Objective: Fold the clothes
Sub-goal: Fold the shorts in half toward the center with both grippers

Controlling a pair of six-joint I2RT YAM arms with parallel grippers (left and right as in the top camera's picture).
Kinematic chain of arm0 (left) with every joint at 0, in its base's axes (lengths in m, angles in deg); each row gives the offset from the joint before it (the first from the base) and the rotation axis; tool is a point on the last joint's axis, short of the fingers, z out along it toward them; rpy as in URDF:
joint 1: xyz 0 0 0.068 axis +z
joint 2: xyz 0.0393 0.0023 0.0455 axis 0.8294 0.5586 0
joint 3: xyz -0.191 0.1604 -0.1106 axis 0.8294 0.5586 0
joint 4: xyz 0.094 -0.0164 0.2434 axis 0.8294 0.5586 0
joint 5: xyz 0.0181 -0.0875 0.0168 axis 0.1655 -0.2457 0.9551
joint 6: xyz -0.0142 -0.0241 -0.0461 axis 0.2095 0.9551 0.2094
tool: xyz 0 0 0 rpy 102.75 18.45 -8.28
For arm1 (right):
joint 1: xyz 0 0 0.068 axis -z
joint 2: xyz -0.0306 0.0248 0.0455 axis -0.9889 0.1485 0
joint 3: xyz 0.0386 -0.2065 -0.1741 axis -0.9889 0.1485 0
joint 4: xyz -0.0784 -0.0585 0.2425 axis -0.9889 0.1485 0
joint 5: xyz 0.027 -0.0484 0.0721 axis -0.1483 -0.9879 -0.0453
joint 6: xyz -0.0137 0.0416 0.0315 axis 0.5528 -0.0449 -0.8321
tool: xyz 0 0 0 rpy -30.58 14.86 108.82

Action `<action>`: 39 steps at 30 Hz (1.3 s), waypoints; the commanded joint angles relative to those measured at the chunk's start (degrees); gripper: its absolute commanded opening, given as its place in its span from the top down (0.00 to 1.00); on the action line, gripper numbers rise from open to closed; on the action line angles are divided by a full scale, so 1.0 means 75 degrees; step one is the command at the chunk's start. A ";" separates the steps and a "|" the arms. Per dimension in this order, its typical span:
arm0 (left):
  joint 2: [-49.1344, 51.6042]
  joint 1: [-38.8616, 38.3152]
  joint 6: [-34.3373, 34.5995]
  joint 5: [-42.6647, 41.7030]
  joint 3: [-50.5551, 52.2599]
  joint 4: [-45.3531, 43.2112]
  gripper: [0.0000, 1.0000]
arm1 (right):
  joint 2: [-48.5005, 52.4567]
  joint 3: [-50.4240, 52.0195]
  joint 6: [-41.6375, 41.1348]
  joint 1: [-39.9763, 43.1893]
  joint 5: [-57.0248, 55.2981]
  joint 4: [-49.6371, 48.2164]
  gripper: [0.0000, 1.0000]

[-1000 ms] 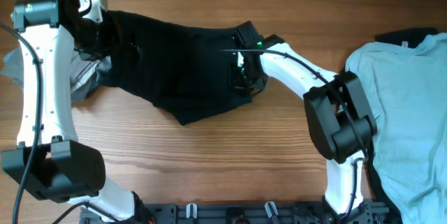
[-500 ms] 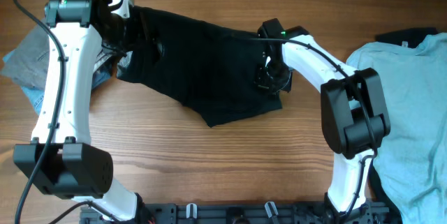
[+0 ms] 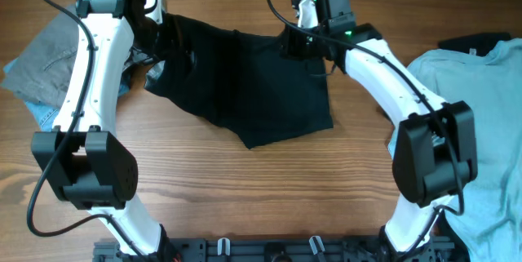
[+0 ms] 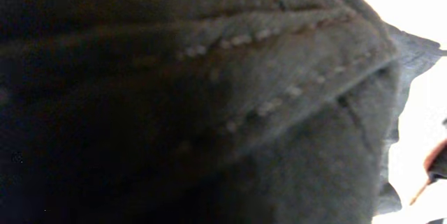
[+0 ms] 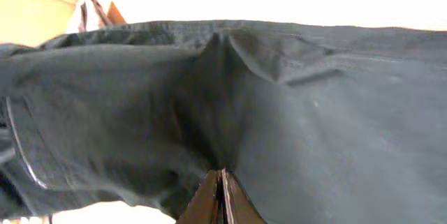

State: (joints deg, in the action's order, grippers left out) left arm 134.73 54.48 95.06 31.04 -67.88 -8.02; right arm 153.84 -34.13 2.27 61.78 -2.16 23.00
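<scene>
The black shorts-like garment (image 3: 253, 82) hangs from my left gripper, its right part lying on the back middle of the table. My left gripper (image 3: 163, 37) is at its left top corner; black cloth (image 4: 209, 98) fills the left wrist view and hides the jaws. My right gripper (image 3: 300, 40) is shut above the right part of the black cloth; its closed fingertips (image 5: 221, 178) hold nothing. Grey trousers (image 3: 49, 58) and a blue denim piece (image 3: 45, 115) lie at the far left. A pale blue T-shirt (image 3: 481, 131) lies at the right.
A dark garment edge (image 3: 469, 43) shows behind the T-shirt at the back right. The wooden table (image 3: 245, 197) lies in front. A black rail (image 3: 277, 250) runs along the front edge between the arm bases.
The left arm has moved slightly to the right and down, and the right arm up and toward the back over the black garment. Its top edge is held by the left gripper alone.
</scene>
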 commanded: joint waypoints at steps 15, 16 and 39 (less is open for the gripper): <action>-0.0052 -0.1629 0.0125 -0.0836 -0.0012 -0.0414 0.91 | 0.0408 -0.0017 0.0443 0.1192 -0.0128 0.1492 0.95; -0.0047 -0.1740 0.0122 -0.0836 0.0003 -0.0516 0.89 | 0.0411 -0.0017 0.0845 0.1387 -0.0152 0.1993 0.95; 0.0455 -0.3261 0.0149 -0.0259 -0.1827 -0.0382 0.00 | 0.0431 0.0009 0.3975 0.2084 0.0425 0.3995 0.46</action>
State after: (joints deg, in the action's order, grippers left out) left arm 146.97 24.95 98.36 27.35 -76.38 -12.16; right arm 157.79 -34.13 23.71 77.34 -9.57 52.62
